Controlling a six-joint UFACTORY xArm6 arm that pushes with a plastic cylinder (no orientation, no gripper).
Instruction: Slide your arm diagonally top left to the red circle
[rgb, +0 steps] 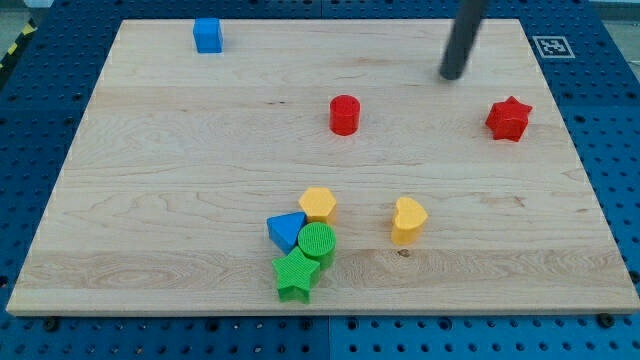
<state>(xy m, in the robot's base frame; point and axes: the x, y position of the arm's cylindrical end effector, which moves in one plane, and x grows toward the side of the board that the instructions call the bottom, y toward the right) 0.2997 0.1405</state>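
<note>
The red circle (344, 114) stands on the wooden board, a little above the middle. My tip (452, 75) is the lower end of a dark rod that comes down from the view's top. It sits to the upper right of the red circle, well apart from it and touching no block. A red star (508, 119) lies to the lower right of the tip.
A blue cube (208, 35) sits near the board's top left. A cluster lies low in the middle: yellow hexagon (317, 203), blue triangle (286, 231), green circle (317, 243), green star (295, 275). A yellow heart (407, 219) lies to their right.
</note>
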